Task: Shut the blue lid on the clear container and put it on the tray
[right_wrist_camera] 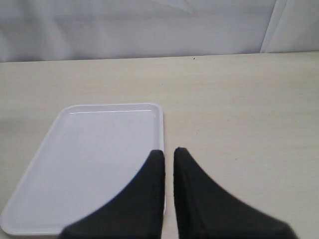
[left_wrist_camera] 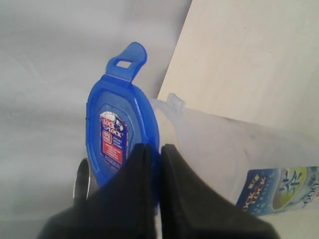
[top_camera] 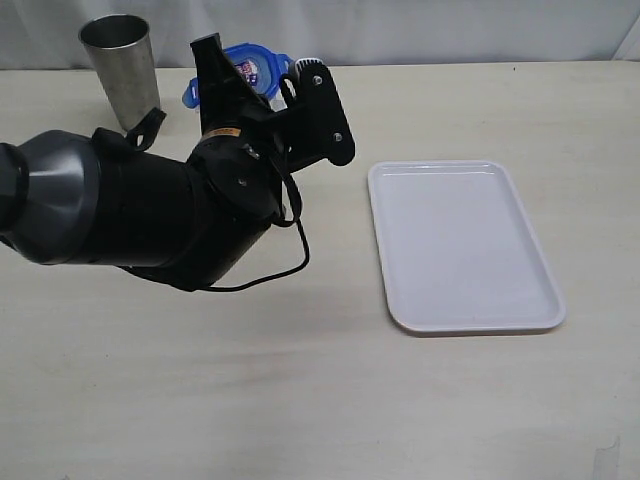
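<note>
A pale, wood-grained tabletop (top_camera: pixel 300 400) is running up to a grey-white cloth backdrop (top_camera: pixel 420 25). Near that backdrop edge, toward the left corner, the left gripper (left_wrist_camera: pixel 154 147) is clamping the rim of the round blue plastic lid (left_wrist_camera: pixel 117 124), which is tilting over the mouth of the tall clear plastic container (left_wrist_camera: pixel 224 149), beside a grey steel cup (top_camera: pixel 120 65). The flat white rectangular tray (top_camera: pixel 460 245) is lying toward the right edge, well apart. The right gripper (right_wrist_camera: pixel 168 152) is pointing toward it, fingers together on nothing
</note>
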Action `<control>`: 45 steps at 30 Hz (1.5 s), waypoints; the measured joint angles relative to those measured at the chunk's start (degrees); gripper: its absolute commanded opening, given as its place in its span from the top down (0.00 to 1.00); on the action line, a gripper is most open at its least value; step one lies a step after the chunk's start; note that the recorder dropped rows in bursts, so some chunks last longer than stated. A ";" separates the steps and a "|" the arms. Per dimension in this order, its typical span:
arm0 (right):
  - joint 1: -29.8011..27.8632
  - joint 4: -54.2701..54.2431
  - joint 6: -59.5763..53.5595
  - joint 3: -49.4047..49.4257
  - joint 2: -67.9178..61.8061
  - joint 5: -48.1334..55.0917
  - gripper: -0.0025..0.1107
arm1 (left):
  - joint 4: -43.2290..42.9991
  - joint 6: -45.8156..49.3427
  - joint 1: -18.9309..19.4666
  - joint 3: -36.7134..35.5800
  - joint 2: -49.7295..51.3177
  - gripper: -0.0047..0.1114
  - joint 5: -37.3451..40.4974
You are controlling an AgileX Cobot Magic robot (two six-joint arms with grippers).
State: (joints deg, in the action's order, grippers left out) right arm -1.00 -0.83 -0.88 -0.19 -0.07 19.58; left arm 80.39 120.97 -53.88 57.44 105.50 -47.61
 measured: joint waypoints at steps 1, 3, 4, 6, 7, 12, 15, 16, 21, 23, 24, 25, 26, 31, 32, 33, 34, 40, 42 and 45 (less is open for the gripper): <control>0.00 0.00 0.00 0.00 0.00 0.00 0.92 | 0.00 0.00 0.00 0.00 0.00 0.85 0.00; 0.00 0.00 0.00 0.00 0.00 0.00 0.92 | 0.00 0.00 0.00 0.00 0.00 0.77 0.00; 0.00 0.00 0.00 0.00 0.00 0.00 0.92 | 0.00 0.00 0.00 0.00 0.00 0.73 0.00; 0.00 0.00 0.00 0.00 0.00 0.00 0.92 | 0.00 0.00 0.00 0.00 0.00 0.68 0.00; 0.00 0.00 0.00 0.00 0.00 0.00 0.92 | 0.00 0.00 0.00 0.00 0.00 0.66 0.00; 0.00 0.00 0.00 0.00 0.00 0.00 0.92 | 0.00 0.00 0.00 0.00 0.00 0.61 0.00; 0.00 0.00 0.00 0.00 0.00 0.00 0.92 | 0.00 0.00 0.00 0.00 0.00 0.61 0.00; 0.00 0.00 0.00 0.00 0.00 0.00 0.92 | 0.00 0.00 0.00 0.00 0.00 0.61 0.00; 0.00 0.00 0.00 0.00 0.00 0.00 0.92 | 0.00 0.00 0.31 0.00 0.00 0.72 0.28; 0.00 0.00 0.00 0.00 0.00 0.00 0.92 | -0.11 -0.31 1.55 0.00 0.00 0.78 0.82; 0.00 0.00 0.00 0.00 0.00 0.00 0.92 | -0.22 -0.31 2.28 0.00 0.00 0.80 1.21; 0.00 0.00 0.00 0.00 0.00 0.00 0.92 | -0.23 -0.42 2.97 0.00 0.00 0.80 1.58; 0.00 0.00 0.00 0.00 0.00 0.00 0.92 | -0.38 -0.57 3.44 0.00 -0.11 0.80 1.87; 0.00 0.00 0.00 0.00 0.00 0.00 0.92 | -1.90 -0.99 5.18 0.00 -0.44 0.80 5.02; 0.00 0.00 0.00 0.00 0.00 0.00 0.92 | -2.62 -1.58 5.18 0.00 -0.44 0.80 5.29; 0.00 0.00 0.00 0.00 0.00 0.00 0.92 | -3.27 -2.55 5.18 0.00 -0.44 0.80 5.38; 0.00 0.00 0.00 0.00 0.00 0.00 0.92 | -3.79 -3.43 5.18 0.00 -0.44 0.80 5.51; 0.00 0.00 0.00 0.00 0.00 0.00 0.92 | -6.50 -5.33 5.18 0.00 -0.44 0.80 5.99; 0.00 0.00 0.00 0.00 0.00 0.00 0.92 | -7.17 -6.35 5.40 0.00 -0.44 0.80 6.27; 0.00 0.00 0.00 0.00 0.00 0.00 0.92 | -7.95 -7.48 5.92 0.00 -0.44 0.80 6.42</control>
State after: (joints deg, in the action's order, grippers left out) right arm -1.00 -0.83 -0.88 -0.19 -0.07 19.58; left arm 72.44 113.49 -47.96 57.44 105.05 -41.19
